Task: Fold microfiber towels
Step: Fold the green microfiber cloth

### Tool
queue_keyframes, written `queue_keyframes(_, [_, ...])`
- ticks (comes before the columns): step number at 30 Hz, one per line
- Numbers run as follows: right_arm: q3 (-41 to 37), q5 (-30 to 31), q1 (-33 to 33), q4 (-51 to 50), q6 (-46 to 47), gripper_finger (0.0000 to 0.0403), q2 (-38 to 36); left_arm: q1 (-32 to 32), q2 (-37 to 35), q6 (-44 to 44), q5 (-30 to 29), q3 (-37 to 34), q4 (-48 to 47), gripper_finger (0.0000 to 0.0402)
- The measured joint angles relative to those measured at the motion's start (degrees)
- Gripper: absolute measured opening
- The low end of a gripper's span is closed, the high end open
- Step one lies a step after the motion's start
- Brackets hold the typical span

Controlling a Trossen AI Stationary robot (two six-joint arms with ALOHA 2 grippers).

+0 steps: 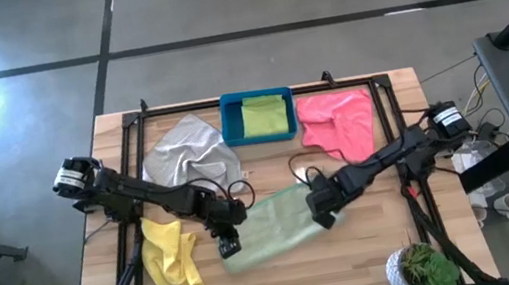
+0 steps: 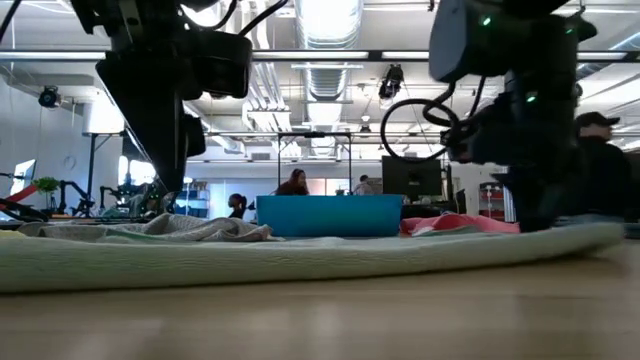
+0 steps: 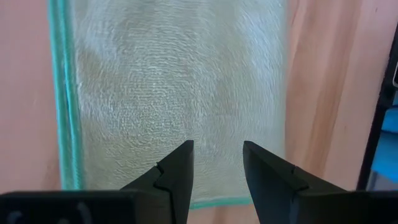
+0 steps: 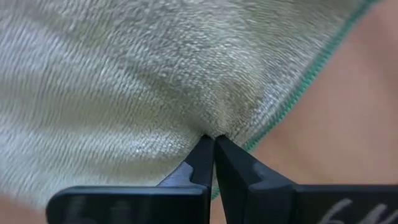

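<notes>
Pale green cloth fills the close views: the sage towel (image 4: 155, 74) is pinched at its edge by the right tool (image 4: 214, 142), whose tips are pressed tight together on the fabric. Across the same towel, the left tool (image 3: 217, 158) is held just above the other end, its tips partly apart and nothing gripped.

On the tabletop (image 1: 354, 269) the sage towel is spread flat, in front of the blue bin (image 1: 258, 117). A lime towel (image 1: 265, 116) is seen inside that bin. A grey towel (image 1: 185, 148) and a pink towel (image 1: 337, 122) are placed either side of the bin, and a yellow towel (image 1: 172, 254) is left beside the sage one.

A fold is probably being started. Next, the right end likely needs to be brought over toward the left by the right tool alone, then let go.

Both arms are stretched low toward the sage towel.
</notes>
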Motion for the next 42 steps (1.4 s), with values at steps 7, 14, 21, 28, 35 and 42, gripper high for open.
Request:
queue_keyframes(7, [1.2,8.5,-7.1,0.1,-7.8,0.0008,0.0,2.2,0.0,10.5,-0.2,-0.1,1.0,0.0123])
queue_keyframes(14, [3.9,10.0,-9.7,-0.8,-12.7,0.0008,-0.5,2.6,0.0,16.7,0.0,-2.6,7.8,0.0123])
queue_keyframes(21, [10.6,9.8,-9.1,-9.7,-13.3,0.0008,-5.8,2.7,0.0,16.3,0.2,-7.7,12.1,0.0123])
queue_keyframes(28, [16.1,9.8,-6.4,-11.8,-13.2,0.0008,-12.3,2.6,0.0,12.7,2.9,-12.1,16.0,0.0123])
queue_keyframes(35, [14.3,12.9,-7.2,-12.1,-14.1,0.0008,-13.0,2.6,0.0,11.0,3.8,-13.6,19.5,0.0123])
queue_keyframes(42, [9.9,9.1,-7.0,-11.6,-10.3,0.0008,-7.9,2.5,0.0,8.6,4.3,-14.2,19.6,0.0123])
